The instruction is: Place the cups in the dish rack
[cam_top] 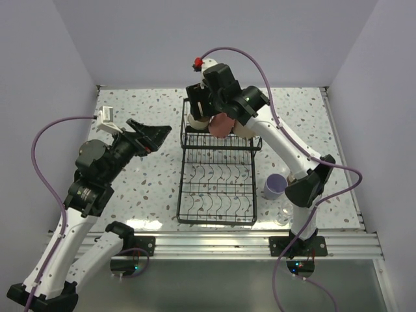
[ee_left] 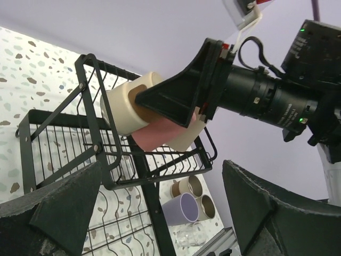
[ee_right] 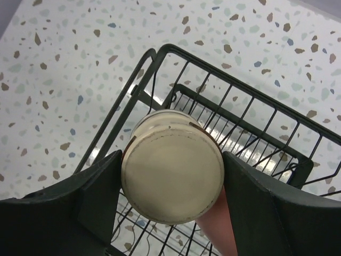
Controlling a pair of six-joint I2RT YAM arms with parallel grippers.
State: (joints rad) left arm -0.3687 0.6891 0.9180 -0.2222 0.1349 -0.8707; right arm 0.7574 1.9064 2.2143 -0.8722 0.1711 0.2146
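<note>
A: Left side first?
B: Left end effector (cam_top: 158,138) hangs over the counter (cam_top: 143,188) just left of the dish rack (cam_top: 218,175), fingers spread wide, holding nothing. There's a white block (cam_top: 107,118) on that wrist; any print on it is too small to read.
A: Rack?
B: Black wire. The raised basket is at the far end and the curved tines are nearer the arm bases.
A: Right arm?
B: Right end effector (ee_right: 173,202) is clamped on the beige cup (ee_right: 170,170), one finger on each side. The cup is tipped sideways at the basket's far-left corner. Can't tell if it touches the wire.
A: Others?
B: Pink cup (cam_top: 223,125) is in the basket, right against the beige one. Lavender cup (cam_top: 274,186) is upright on the counter just right of the rack. Two tan cups (ee_left: 186,186) stand beside it, and the clear glass (cam_top: 283,214) is nearer the arm bases.
</note>
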